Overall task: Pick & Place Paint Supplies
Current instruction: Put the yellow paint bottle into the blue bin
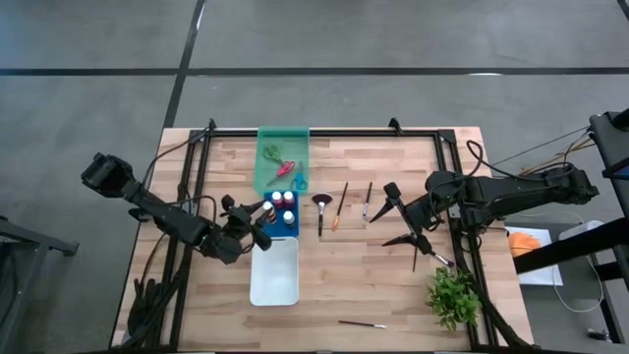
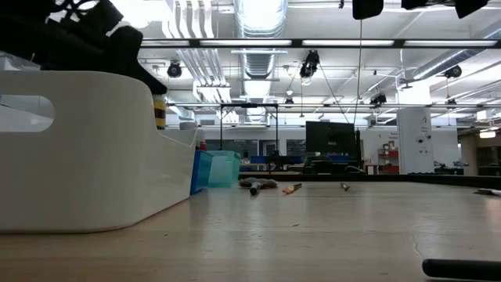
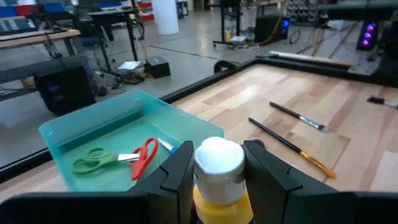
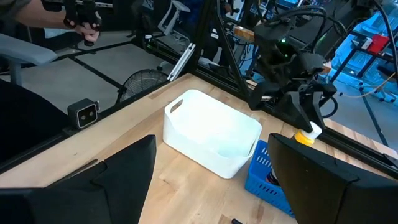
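Observation:
My left gripper (image 1: 261, 216) is shut on a small paint bottle (image 3: 219, 186) with a white cap and a yellow band. It holds the bottle above the blue tray (image 1: 286, 226), which has three more white-capped bottles (image 1: 283, 200) standing in it. Red and green scissors (image 3: 118, 158) lie in the green tray (image 1: 282, 147). Three brushes (image 1: 339, 206) lie on the wood right of the trays, and another brush (image 1: 362, 324) lies near the front edge. My right gripper (image 1: 398, 216) hovers open beyond the brushes, with nothing between its fingers. My left gripper pinches the bottle between its two fingers, which stand on either side of the white cap (image 3: 217, 158) and the yellow part below it. The fingers come nearly level from the table's left side. The bottle stands upright, cap up (image 4: 309, 134); its bottom is hidden.
A white tray (image 1: 274, 273) stands just in front of the blue tray. A leafy green plant (image 1: 453, 296) stands at the front right. Bare wood lies between the white tray and the plant. A black frame (image 1: 324, 133) runs around the table's edges.

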